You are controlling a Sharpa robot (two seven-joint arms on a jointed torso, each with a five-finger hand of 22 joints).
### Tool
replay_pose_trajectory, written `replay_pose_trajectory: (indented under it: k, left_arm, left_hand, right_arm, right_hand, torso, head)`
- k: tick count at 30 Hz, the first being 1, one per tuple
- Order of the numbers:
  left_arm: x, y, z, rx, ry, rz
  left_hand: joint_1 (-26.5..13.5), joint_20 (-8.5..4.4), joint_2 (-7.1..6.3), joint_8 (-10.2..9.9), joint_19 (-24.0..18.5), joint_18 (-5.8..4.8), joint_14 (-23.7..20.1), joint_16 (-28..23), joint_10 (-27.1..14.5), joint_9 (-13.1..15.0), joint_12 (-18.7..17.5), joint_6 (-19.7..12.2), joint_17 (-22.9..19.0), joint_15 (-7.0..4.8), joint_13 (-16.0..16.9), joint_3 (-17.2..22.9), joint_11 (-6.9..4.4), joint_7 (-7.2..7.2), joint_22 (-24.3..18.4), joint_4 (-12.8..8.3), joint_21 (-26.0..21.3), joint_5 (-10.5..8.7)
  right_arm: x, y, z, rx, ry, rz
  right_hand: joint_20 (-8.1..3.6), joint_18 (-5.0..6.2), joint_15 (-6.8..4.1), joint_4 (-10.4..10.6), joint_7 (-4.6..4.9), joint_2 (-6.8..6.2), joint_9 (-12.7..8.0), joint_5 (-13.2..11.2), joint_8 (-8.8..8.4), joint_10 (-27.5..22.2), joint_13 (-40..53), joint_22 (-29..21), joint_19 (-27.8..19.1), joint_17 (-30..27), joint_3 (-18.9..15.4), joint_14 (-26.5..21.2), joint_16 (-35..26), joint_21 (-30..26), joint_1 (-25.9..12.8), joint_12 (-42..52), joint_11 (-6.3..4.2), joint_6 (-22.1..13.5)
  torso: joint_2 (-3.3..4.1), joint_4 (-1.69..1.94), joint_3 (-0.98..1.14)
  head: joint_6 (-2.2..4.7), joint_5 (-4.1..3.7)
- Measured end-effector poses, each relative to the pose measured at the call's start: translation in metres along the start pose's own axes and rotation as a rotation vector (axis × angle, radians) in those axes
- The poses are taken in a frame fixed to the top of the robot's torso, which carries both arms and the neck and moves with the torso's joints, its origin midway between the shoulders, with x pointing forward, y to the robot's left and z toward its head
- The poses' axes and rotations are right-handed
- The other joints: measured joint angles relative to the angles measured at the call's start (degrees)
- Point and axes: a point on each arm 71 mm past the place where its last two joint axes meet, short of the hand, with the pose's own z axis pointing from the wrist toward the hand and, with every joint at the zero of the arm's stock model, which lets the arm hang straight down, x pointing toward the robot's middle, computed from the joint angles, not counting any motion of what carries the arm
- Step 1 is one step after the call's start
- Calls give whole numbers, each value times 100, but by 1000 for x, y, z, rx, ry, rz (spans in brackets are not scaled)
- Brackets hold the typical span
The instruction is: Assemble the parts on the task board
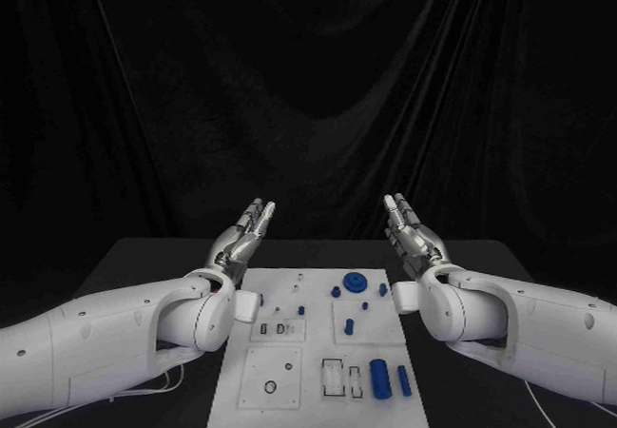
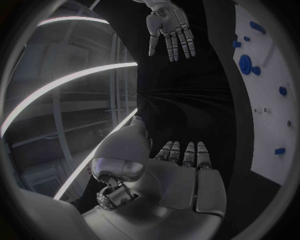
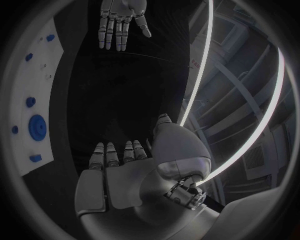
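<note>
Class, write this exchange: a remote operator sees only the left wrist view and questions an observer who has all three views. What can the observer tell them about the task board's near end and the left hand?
Operator: My view cuts off the task board's near end. Any parts there?
Observer: Yes. On the task board a thick blue cylinder lies beside a thinner blue cylinder, toward the robot's right.
Operator: I see my left hand from behind. Is anything in it?
Observer: No. The right wrist view shows the left hand from the other side, fingers straight and apart, holding nothing.
</note>
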Motion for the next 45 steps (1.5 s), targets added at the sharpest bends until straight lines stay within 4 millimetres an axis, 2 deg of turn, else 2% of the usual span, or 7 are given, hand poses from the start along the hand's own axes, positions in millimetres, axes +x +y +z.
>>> replay_pose_trajectory:
  k: [18,24,27,32,35,40,45]
  left_arm:
    - [14,-9,14,-15,358,-156]
    - [-6,0,15,-19,384,-192]
    - [-5,-1,14,-14,408,-210]
    - [-8,-2,12,-11,431,-228]
    - [-12,-2,10,-12,437,-235]
    - [-17,0,7,-18,442,-243]
    - [-24,4,5,-32,439,-247]
  left_hand:
    - [190,1,156,0,0,-1,0,0,0,8,0,63,-1,1,-5,-153,45,63,0,0,0,22]
    - [414,1,247,34,0,137,0,0,-1,57,0,294,-4,1,-4,-185,207,194,0,-1,0,175]
    - [555,1,284,34,0,136,0,0,0,68,0,380,-4,1,-4,-185,249,218,1,-1,0,383]
    - [835,124,333,34,7,136,0,0,0,80,0,475,-4,1,-4,-183,311,289,1,1,0,781]
    - [927,171,339,58,-3,135,0,0,1,88,0,533,-4,1,-3,-151,354,329,1,-1,0,926]
    - [1025,239,377,57,10,135,0,0,17,90,0,584,-3,1,-3,-135,396,340,1,15,0,1042]
    - [1195,283,413,57,12,135,0,0,12,98,0,648,-3,1,-2,-85,405,364,1,0,0,1282]
  right_arm:
    - [3,-1,4,74,73,137]
    - [-6,-2,9,100,95,159]
    - [-5,-3,9,117,121,173]
    - [-6,-5,10,156,166,190]
    - [-7,-6,9,174,203,183]
    - [-9,-6,8,176,284,102]
    - [-10,-7,6,182,344,-25]
  right_hand:
    - [0,-1,0,-3,138,89,2,18,0,15,21,0,0,0,-93,0,0,0,93,83,70,71]
    - [0,-1,1,-3,312,83,20,18,0,13,33,0,0,0,-157,0,0,0,159,128,244,125]
    - [46,-1,1,-3,571,60,64,18,77,29,46,0,-1,0,-188,0,0,0,227,195,509,301]
    - [678,-2,69,-3,973,-33,134,18,295,135,90,39,92,0,-188,7,0,42,411,442,920,678]
    - [1161,-2,604,-3,1327,-95,214,46,611,416,159,166,462,81,-188,213,142,270,579,835,1260,1125]
    - [1637,3,1072,-117,1794,-124,259,330,906,913,237,393,1521,289,-74,1212,651,787,1023,1401,1853,1630]
    - [1854,-31,1466,-154,1947,-196,243,688,760,1852,287,580,3301,399,22,3479,1403,1427,1713,1849,2503,1906]
  torso:
    - [0,0,0]
    - [1,0,-3]
    - [0,-4,-3]
    - [0,-8,-4]
    - [-3,-9,-5]
    - [-7,-11,-5]
    - [-10,-15,-5]
  head:
    - [0,0]
    - [-179,61]
    - [-235,81]
    - [-322,136]
    - [-375,154]
    - [-458,174]
    - [-463,174]
